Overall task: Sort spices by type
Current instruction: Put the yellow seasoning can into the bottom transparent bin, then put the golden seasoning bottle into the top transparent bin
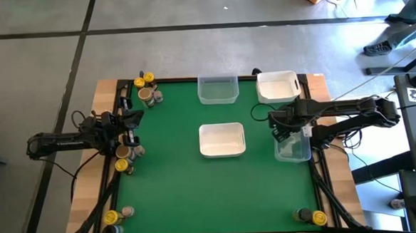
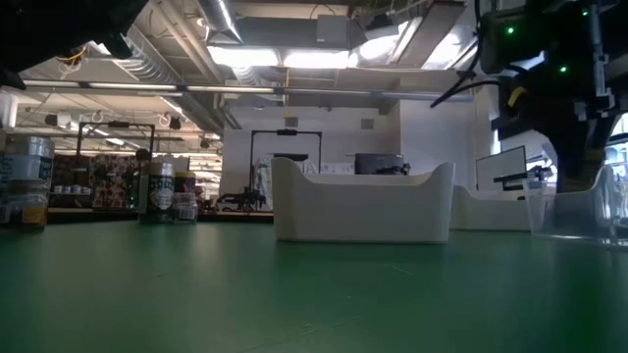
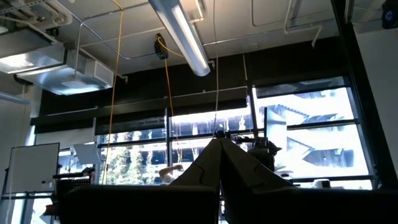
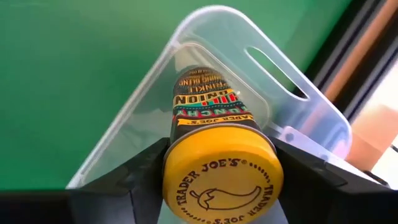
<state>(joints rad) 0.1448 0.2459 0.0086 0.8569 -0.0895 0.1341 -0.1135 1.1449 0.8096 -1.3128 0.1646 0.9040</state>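
From above, my right gripper [image 1: 286,135] hides the spice jar [image 4: 219,165] it carries; only the right wrist view shows it. The jar is a small cylinder with a yellow lid bearing a pepper emblem and a dark, multicoloured label. It sits between the two dark fingers [image 4: 134,177], lid toward the camera, body pointing down into the clear tray [image 1: 293,152] on the green mat [image 1: 169,183]. The fingers flank the lid; I cannot tell whether they clamp it. My left gripper [image 1: 131,119], pinched closed and empty, waits near the jar cluster [image 1: 126,153], well apart from that tray.
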